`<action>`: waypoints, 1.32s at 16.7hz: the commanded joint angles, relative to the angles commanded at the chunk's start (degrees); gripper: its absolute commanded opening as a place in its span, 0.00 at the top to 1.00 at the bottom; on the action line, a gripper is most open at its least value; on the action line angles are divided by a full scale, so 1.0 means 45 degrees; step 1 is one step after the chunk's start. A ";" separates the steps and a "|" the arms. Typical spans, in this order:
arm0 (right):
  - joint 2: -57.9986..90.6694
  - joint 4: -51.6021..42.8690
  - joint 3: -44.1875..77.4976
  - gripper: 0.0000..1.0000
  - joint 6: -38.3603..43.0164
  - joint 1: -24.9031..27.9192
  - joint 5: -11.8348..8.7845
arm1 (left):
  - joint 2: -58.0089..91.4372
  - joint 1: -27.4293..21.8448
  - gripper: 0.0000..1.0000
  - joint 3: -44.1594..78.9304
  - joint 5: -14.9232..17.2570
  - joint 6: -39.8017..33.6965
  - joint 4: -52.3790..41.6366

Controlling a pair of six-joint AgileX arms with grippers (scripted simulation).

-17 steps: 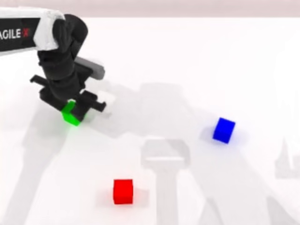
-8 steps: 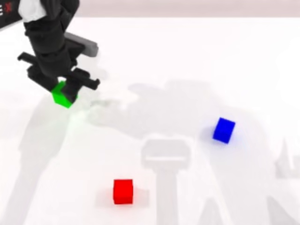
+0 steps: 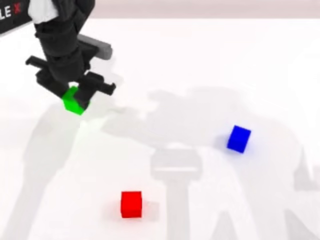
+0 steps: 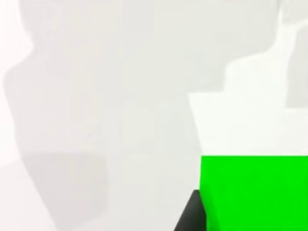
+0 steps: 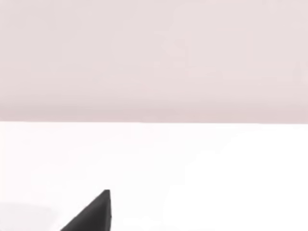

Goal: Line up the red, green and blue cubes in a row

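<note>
Left tool (image 3: pixel 75 95) pinching the green cube (image 3: pixel 73 101) above the tabletop's (image 3: pixel 210 65) far left — apparently lifted. Rigid, light, glossy — grip opposite flat faces. Red cube (image 3: pixel 131 204) and blue cube (image 3: pixel 238 138) rest apart.

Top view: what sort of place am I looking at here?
Most likely a computer-rendered robot test bench, not a real room. A plain white table holds only glossy toy cubes: a red cube, a blue cube, and a green cube held in the left gripper of a black arm.
</note>
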 joint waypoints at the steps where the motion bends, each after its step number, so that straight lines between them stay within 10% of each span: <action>1: 0.0000 0.0000 0.0000 0.00 0.0000 0.0000 0.0000 | -0.0046 -0.0337 1.00 -0.0037 -0.0012 -0.0551 -0.0020; 14: 0.0000 0.0000 0.0000 0.00 0.0000 0.0000 0.0000 | -0.1724 -0.6958 1.00 -0.2022 -0.0171 -1.2516 -0.0164; 22: 0.0000 0.0000 0.0000 0.00 0.0000 0.0000 0.0000 | -0.2327 -0.8148 1.00 -0.2446 -0.0258 -1.4290 0.0015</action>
